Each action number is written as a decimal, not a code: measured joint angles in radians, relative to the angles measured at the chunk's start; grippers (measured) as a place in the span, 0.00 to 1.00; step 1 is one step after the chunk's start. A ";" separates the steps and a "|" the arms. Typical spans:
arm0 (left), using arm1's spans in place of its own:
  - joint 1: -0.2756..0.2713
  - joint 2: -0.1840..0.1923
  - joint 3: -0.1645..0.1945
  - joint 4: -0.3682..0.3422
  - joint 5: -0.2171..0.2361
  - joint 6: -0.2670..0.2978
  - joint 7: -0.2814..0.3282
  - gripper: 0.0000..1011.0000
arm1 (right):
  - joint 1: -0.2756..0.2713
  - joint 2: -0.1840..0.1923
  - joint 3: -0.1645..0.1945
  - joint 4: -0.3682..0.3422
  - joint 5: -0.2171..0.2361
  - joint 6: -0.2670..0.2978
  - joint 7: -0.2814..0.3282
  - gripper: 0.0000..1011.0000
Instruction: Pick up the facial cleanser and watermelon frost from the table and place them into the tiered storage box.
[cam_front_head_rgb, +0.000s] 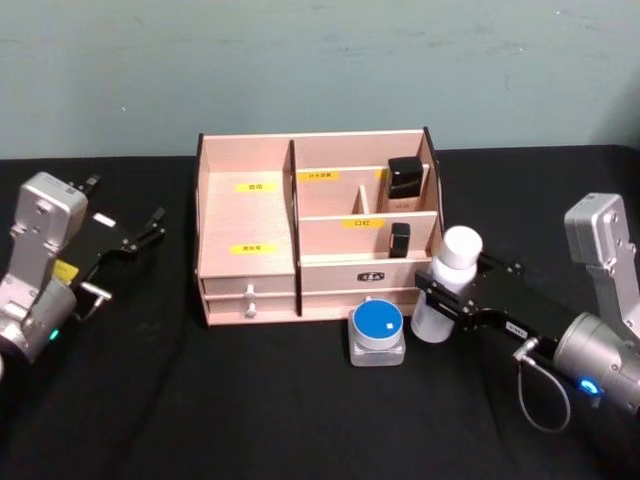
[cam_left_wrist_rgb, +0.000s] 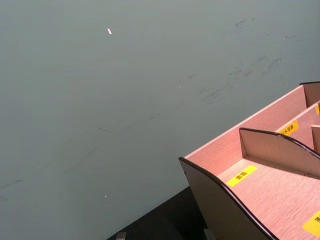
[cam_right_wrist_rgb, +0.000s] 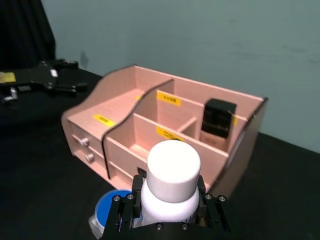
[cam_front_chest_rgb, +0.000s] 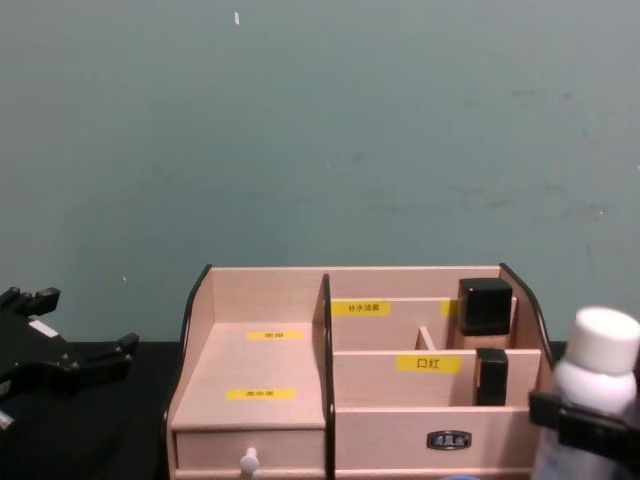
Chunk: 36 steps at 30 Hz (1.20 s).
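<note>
Judging by its smooth rigid shell, the facial cleanser (cam_front_head_rgb: 450, 275) is probably light but slippery; it is pinched below the cap by the right gripper (cam_front_head_rgb: 446, 290). The left gripper (cam_front_head_rgb: 135, 232) is parked, spread.

storage box (cam_front_head_rgb: 250, 215) 1 | white bottle (cam_front_head_rgb: 455, 262) 1 | blue-lidded jar (cam_front_head_rgb: 378, 330) 1 | black cases (cam_front_head_rgb: 405, 180) (cam_front_head_rgb: 400, 240) 2

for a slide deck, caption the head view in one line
Right gripper clamps the white bottle beside the blue-lidded jar, before the tiered storage box; left gripper parked at left.
</note>
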 joint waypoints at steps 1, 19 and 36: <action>0.000 0.000 0.000 0.000 0.000 0.000 0.000 0.99 | 0.004 0.003 -0.004 -0.010 0.003 0.005 0.004 0.60; 0.000 0.000 0.000 0.000 0.000 0.000 0.000 0.99 | 0.171 -0.009 -0.105 -0.046 0.023 0.063 0.046 0.60; 0.000 0.000 0.000 0.000 0.000 0.000 0.000 0.99 | 0.328 -0.082 -0.165 0.076 0.029 0.056 0.036 0.60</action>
